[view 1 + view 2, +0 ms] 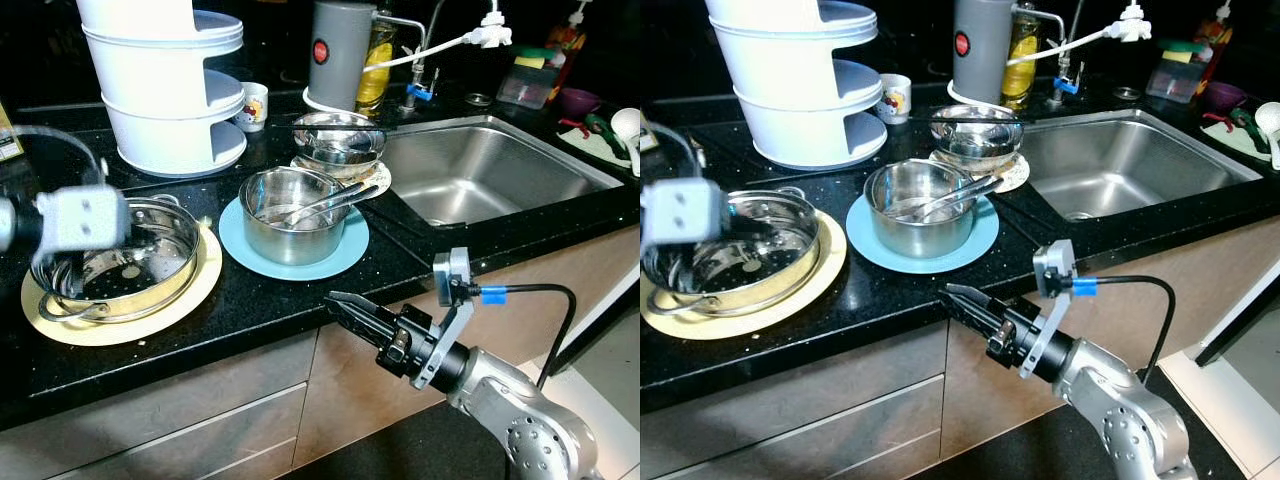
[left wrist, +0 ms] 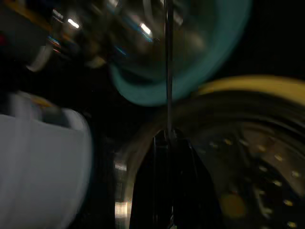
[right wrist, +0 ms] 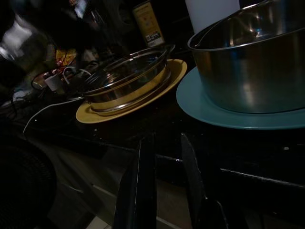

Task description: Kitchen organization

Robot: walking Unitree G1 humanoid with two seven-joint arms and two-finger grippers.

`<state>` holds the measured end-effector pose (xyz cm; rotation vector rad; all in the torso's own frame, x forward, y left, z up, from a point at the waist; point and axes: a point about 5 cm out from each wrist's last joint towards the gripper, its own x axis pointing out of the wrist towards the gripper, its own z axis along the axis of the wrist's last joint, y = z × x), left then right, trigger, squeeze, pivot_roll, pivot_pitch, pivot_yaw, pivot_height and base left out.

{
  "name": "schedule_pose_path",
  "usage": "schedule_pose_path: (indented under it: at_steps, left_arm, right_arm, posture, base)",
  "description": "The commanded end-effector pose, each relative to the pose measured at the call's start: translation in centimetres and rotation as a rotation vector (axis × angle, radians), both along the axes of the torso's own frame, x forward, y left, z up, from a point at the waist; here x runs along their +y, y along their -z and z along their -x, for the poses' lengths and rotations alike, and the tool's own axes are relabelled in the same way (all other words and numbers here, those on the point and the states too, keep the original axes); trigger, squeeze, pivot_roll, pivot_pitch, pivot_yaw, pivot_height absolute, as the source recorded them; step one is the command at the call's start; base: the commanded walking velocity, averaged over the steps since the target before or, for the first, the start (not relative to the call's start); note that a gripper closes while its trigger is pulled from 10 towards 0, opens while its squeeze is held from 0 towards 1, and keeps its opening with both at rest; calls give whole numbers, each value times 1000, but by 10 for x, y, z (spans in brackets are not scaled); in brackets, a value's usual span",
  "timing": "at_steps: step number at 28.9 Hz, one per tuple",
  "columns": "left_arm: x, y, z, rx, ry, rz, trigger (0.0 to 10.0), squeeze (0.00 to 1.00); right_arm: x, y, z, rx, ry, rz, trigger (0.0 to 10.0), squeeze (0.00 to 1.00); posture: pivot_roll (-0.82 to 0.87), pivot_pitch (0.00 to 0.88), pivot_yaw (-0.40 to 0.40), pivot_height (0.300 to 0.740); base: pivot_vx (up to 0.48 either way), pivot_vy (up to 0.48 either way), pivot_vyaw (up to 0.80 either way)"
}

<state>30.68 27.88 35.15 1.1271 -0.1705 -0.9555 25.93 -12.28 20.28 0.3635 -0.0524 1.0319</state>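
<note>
A perforated steel steamer pot (image 1: 120, 262) sits on a yellow plate (image 1: 150, 325) at the left of the black counter. My left gripper (image 1: 145, 238) hovers over that pot, blurred; in the left wrist view its fingers (image 2: 167, 162) are pressed together on a thin metal rod (image 2: 168, 71) that points toward the teal plate. A steel pot (image 1: 290, 220) holding long metal utensils (image 1: 335, 200) stands on the teal plate (image 1: 345, 255). My right gripper (image 1: 338, 300) is just in front of the counter's front edge, a little above the counter top, open with nothing between its fingers.
Stacked steel bowls (image 1: 338, 140) rest on a patterned plate beside the steel sink (image 1: 480, 170). A white tiered container (image 1: 170, 90), a mug (image 1: 253, 105) and a grey canister (image 1: 340, 50) line the back. Bottles, a sponge and a tap stand behind the sink.
</note>
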Motion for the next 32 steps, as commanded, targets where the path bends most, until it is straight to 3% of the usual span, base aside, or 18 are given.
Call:
schedule_pose_path:
  at_steps: [1, 6, 8, 9, 11, 12, 13, 15, 16, 18, 21, 22, 25, 26, 27, 32]
  left_arm:
    - [1, -28, 9, 0, 22, 82, 0, 0]
    - [-3, -47, 14, 18, 54, 200, 0, 0]
    - [-19, -61, 15, 72, 104, 406, 0, 0]
    - [-19, -61, 15, 72, 104, 406, 0, 0]
    - [-47, -61, 5, 210, 86, 662, 0, 0]
    - [-47, -61, 5, 210, 86, 662, 0, 0]
    - [-56, -59, 0, 227, 77, 737, 0, 0]
    - [-69, -48, -10, 178, -28, 776, 0, 0]
    - [-69, -48, -10, 178, -28, 776, 0, 0]
    - [-75, -34, -16, 65, -122, 695, 0, 0]
    - [-84, -34, -15, 17, -170, 773, 0, 0]
    - [-92, -35, -12, 24, -203, 825, 0, 0]
    - [-102, -34, -9, 45, -212, 867, 0, 0]
    - [-108, -31, -7, 66, -204, 889, 0, 0]
    - [-119, -25, -4, 120, -181, 925, 0, 0]
    - [-125, -18, 0, 190, -128, 923, 0, 0]
  right_arm:
    - [-1, -3, 0, -9, 0, -16, 10000, 0]
    - [-1, -5, 1, -14, -6, -33, 10000, 0]
    - [-1, -11, 4, -16, -28, -71, 10000, 0]
    - [-1, -11, 4, -16, -28, -71, 10000, 0]
    - [1, -27, 11, -35, -88, -160, 10000, 0]
    - [1, -27, 11, -35, -88, -160, 10000, 0]
    - [1, -34, 13, -50, -107, -184, 10000, 0]
    - [3, -50, 18, -92, -139, -223, 10000, 0]
    - [3, -50, 18, -92, -139, -223, 10000, 0]
    - [8, -65, 20, -137, -146, -234, 10000, 0]
    - [13, -84, 20, -191, -136, -252, 10000, 0]
    - [15, -93, 18, -212, -120, -259, 10000, 0]
    - [16, -99, 16, -216, -106, -262, 10000, 0]
    - [17, -102, 14, -207, -94, -268, 10000, 459]
    - [17, -107, 11, -199, -79, -278, 10000, 1000]
    - [18, -109, 9, -183, -93, -286, 10000, 1000]
  posture:
    - [18, 119, -43, 740]
    - [18, 114, -38, 740]
    - [20, 111, -38, 740]
    - [20, 111, -38, 740]
    - [12, 109, -32, 740]
    - [12, 109, -32, 740]
    - [11, 109, -29, 740]
    - [2, 107, -26, 740]
    - [2, 107, -26, 740]
    - [-2, 106, -22, 740]
    - [-4, 104, -22, 740]
    - [-2, 105, -23, 740]
    - [-2, 105, -23, 740]
    - [-2, 108, -20, 740]
    - [-4, 112, -21, 740]
    - [-3, 118, -21, 740]
  base:
    - [0, 0, 0]
    - [0, 0, 0]
    - [0, 0, 0]
    - [0, 0, 0]
    - [0, 0, 0]
    - [0, 0, 0]
    - [0, 0, 0]
    - [0, 0, 0]
    - [0, 0, 0]
    - [0, 0, 0]
    - [0, 0, 0]
    - [0, 0, 0]
    - [0, 0, 0]
    - [0, 0, 0]
    - [0, 0, 0]
    - [0, 0, 0]
